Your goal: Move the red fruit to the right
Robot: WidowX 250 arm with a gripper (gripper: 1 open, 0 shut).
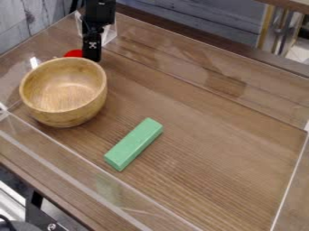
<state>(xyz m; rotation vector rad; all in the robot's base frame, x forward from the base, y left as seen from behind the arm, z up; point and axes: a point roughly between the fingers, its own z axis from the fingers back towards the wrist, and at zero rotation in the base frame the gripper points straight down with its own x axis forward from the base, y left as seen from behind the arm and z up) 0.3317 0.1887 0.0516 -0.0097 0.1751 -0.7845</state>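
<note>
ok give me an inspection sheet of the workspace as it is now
surface: wooden table with low clear walls round the edges, dry and unmarked
job's things: red fruit at the far left, behind the wooden bowl, mostly hidden by the claw; only a red sliver shows
clutter: wooden bowl upright and empty at the left; green block lying flat near the middle, apart from the bowl
grippers: claw open, pointing straight down over the red fruit; contact cannot be told
cables: black cable at the bottom left corner, off the table
surroundings: grey plank wall behind, metal frame legs at the far right
</note>
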